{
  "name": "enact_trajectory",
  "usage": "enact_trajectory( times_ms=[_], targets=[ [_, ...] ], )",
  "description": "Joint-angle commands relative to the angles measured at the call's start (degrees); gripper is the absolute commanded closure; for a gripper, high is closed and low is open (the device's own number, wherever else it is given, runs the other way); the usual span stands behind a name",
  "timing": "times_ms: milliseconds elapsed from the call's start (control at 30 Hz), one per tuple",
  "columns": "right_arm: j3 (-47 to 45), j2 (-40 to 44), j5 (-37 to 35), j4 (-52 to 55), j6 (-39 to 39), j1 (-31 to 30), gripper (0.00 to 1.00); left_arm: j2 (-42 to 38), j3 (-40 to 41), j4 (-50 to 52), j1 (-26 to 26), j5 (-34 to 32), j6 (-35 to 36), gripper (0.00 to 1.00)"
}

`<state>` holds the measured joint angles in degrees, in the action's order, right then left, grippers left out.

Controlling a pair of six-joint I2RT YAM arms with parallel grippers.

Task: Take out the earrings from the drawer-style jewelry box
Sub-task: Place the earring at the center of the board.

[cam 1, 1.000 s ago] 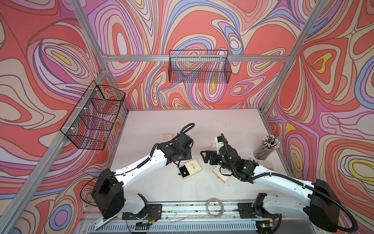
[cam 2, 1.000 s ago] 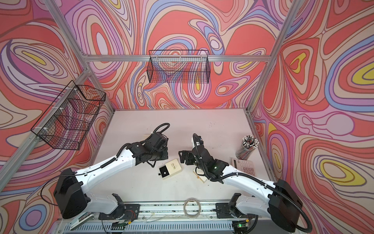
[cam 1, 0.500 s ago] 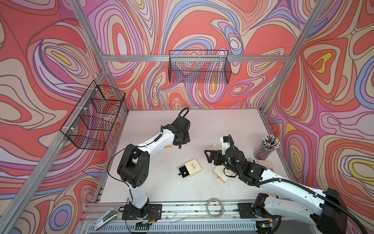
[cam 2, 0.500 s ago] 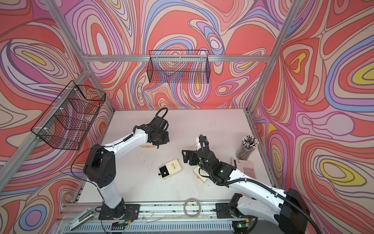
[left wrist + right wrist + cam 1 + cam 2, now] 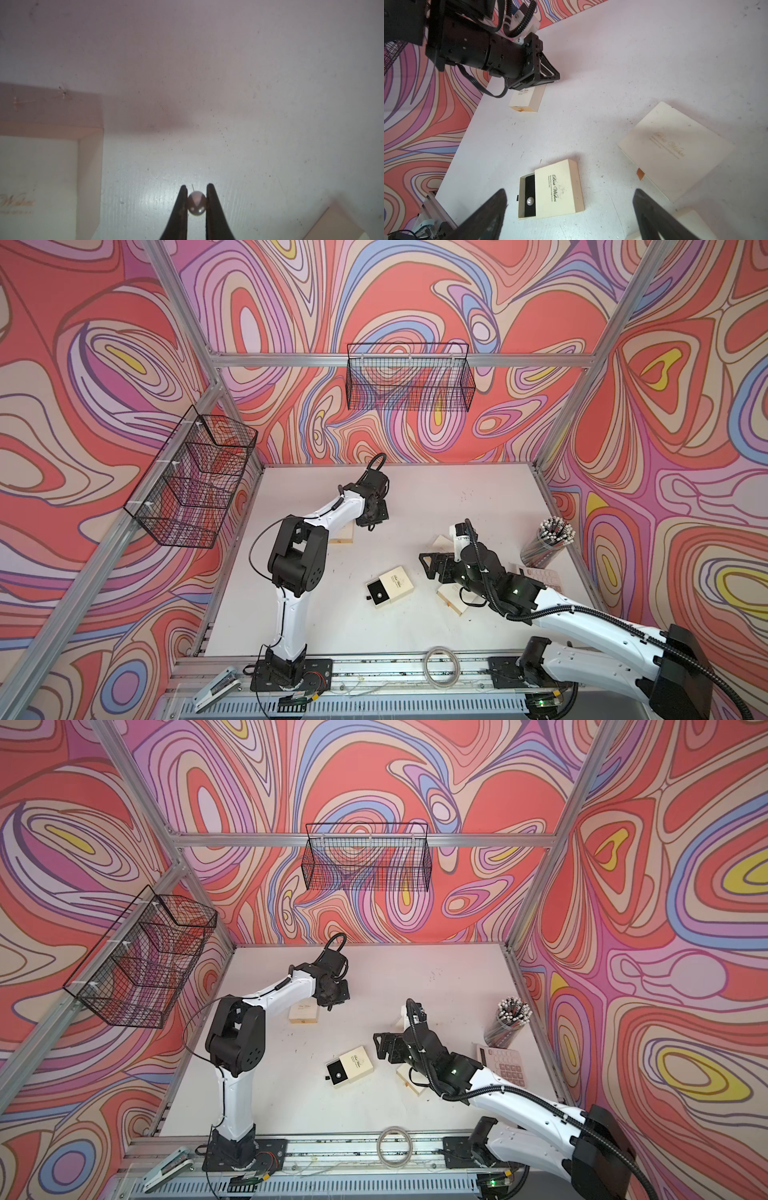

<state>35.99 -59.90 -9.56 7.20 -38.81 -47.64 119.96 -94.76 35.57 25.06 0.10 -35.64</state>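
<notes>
The drawer-style jewelry box [image 5: 395,583] [image 5: 355,1061] [image 5: 557,190] lies mid-table, cream with dark script. Its black-lined drawer is slid partly out, and one pearl-like earring [image 5: 530,201] [image 5: 380,595] rests in it. My left gripper [image 5: 196,186] [image 5: 371,523] [image 5: 331,1003] is shut on another round pale earring [image 5: 196,204], just above the table at the back left. It hangs beside a second cream box [image 5: 341,536] [image 5: 37,187]. My right gripper [image 5: 569,193] [image 5: 428,566] [image 5: 380,1044] hovers open, right of the drawer box, holding nothing.
A large cream box [image 5: 675,149] [image 5: 451,597] lies partly under the right arm. A cup of black sticks [image 5: 548,541] and a pink calculator [image 5: 544,576] stand at the right edge. Two tiny pale bits [image 5: 63,94] lie beyond the back-left box. Wire baskets [image 5: 409,379] hang on the walls.
The left arm has swung from beside the drawer box to the back left, next to the other cream box. The right gripper has stayed open and shifted slightly.
</notes>
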Motion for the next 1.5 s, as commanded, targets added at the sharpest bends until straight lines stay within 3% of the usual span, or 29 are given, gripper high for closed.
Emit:
enact_trajectory(
  times_ms=[0,400,1467],
  targets=[
    [-0.2,-0.9,0.1,0.6,0.4,0.2,0.03,2.3,-2.6,3.3,-0.9,-1.3,1.4,0.88],
    [0.7,-2.2,0.5,1.2,0.7,0.3,0.03,8.5,-8.1,4.9,-3.1,-1.9,1.8,0.88],
    [2.0,-5.4,0.7,1.4,1.4,0.2,0.03,14.0,-13.3,5.0,-6.7,-0.2,1.6,0.81]
  ],
)
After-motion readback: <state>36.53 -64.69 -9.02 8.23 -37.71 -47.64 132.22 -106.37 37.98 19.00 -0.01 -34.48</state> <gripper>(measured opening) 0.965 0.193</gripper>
